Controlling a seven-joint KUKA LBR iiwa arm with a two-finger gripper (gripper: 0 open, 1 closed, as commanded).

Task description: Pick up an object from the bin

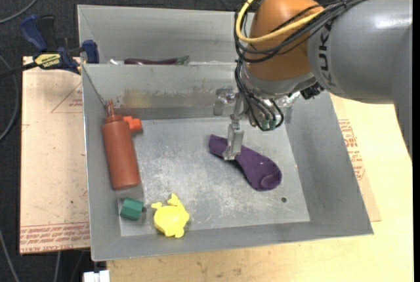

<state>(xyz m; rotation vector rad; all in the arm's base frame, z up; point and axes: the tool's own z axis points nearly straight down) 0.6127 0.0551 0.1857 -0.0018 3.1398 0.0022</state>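
- As the pincer [231, 148] is seen on the left end of the purple, soft, eggplant-shaped toy [257, 170], mid-right in the grey metal bin [184, 172], grasping is judged in hand.
- Whether it is spread or pressed together cannot be told.
- A firm pinch, then a lift, is called for.

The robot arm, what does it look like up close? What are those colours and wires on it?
The arm is a thick, rounded, silver-grey tube with black KUKA lettering on it. Its wrist carries a smooth orange dome cover, with yellow and black cables looped round it. Below that is a slim, silvery metal gripper.
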